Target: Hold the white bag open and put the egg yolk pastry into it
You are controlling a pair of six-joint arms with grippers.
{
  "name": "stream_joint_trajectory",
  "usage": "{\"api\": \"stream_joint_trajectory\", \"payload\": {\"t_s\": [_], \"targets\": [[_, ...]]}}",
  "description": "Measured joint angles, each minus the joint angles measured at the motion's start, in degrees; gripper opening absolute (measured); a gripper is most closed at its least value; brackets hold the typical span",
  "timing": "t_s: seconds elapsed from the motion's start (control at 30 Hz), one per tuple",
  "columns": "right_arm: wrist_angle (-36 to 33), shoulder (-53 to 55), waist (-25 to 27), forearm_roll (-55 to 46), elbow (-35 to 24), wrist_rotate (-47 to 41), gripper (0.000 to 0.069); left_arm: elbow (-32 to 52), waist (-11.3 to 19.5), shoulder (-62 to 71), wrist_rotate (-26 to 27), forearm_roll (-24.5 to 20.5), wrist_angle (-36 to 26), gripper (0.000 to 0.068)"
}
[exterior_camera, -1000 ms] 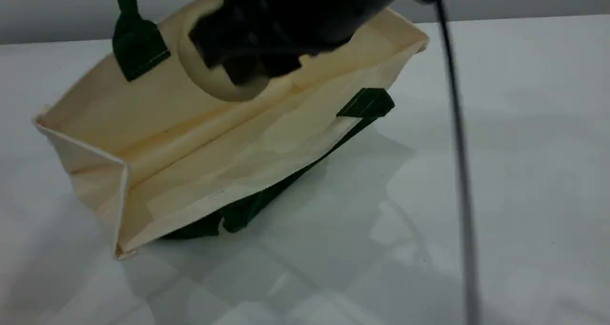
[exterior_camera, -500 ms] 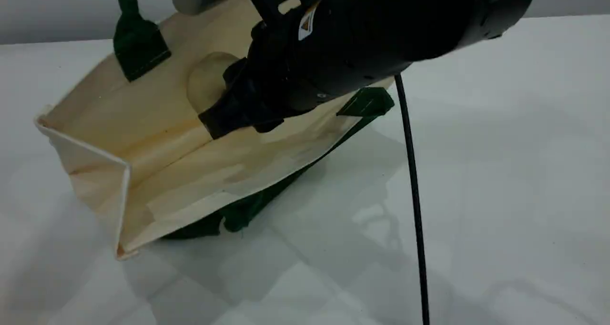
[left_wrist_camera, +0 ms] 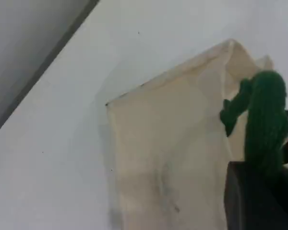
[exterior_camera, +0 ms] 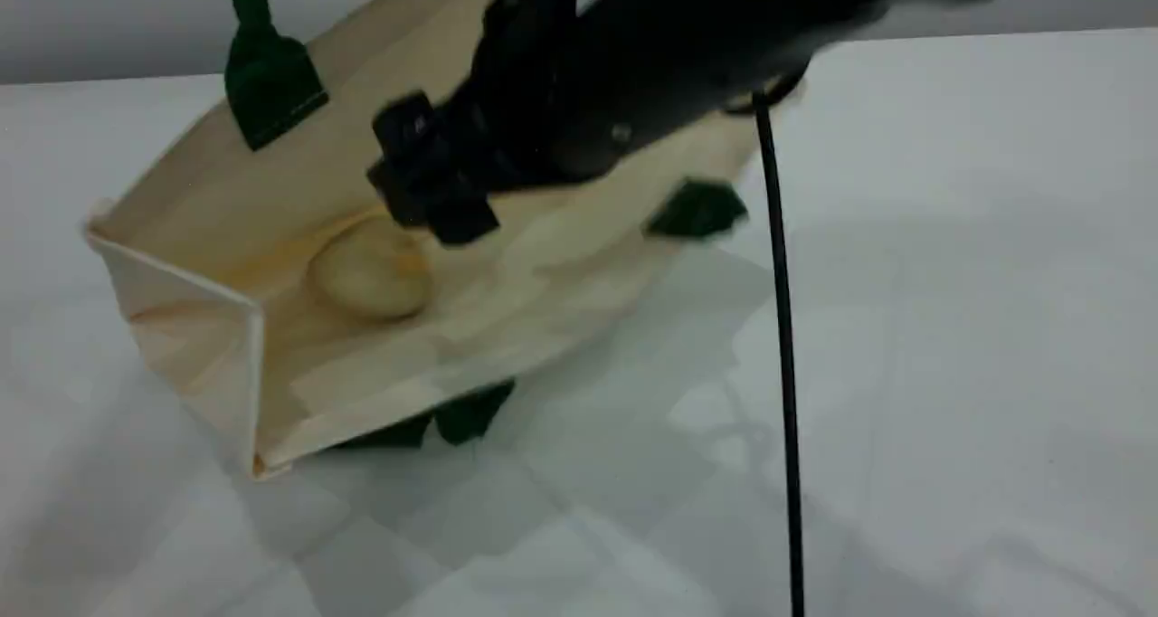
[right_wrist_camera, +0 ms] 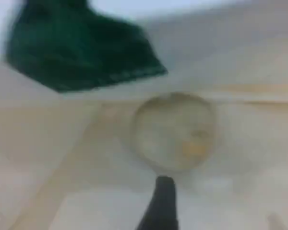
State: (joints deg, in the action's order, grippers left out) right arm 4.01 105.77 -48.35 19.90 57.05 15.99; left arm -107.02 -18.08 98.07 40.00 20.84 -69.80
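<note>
The white bag (exterior_camera: 204,196) stands tilted on the table with its mouth wide open toward the camera. The egg yolk pastry (exterior_camera: 371,276) lies loose on the bag's inner wall. My right gripper (exterior_camera: 432,181) hovers open just above and right of it, not touching. The right wrist view shows the pastry (right_wrist_camera: 175,132) lying on the cloth beyond one fingertip (right_wrist_camera: 161,203). In the left wrist view my left gripper (left_wrist_camera: 261,175) is shut on the bag's green rope handle (left_wrist_camera: 266,117), holding the far side of the bag (left_wrist_camera: 168,143) up.
A black cable (exterior_camera: 780,327) hangs from the right arm down across the table right of the bag. The bag's other green handle (exterior_camera: 697,208) lies slack on the near side, partly under the bag. White tabletop (exterior_camera: 950,282) spreads to the right and front.
The right gripper went down into the bag's mouth and let go of the pastry, which now lies lower inside the bag. The bag shifted slightly.
</note>
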Motion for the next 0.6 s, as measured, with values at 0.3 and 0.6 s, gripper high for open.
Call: {"api": "stream_joint_trajectory", "payload": {"t_s": [0.3,0.6], "targets": [[-11.56,-15.32,10.16,-2.32,0.0,1.32,0.0575,0.0,0.0,0.0,-0.05,0.05,-0.12,0.0092],[-15.83,-29.04,24.33,-1.9,1.84,1.03,0.0572,0.0,0.0,0.0,-0.05,0.22,-0.12,0.0092]]}}
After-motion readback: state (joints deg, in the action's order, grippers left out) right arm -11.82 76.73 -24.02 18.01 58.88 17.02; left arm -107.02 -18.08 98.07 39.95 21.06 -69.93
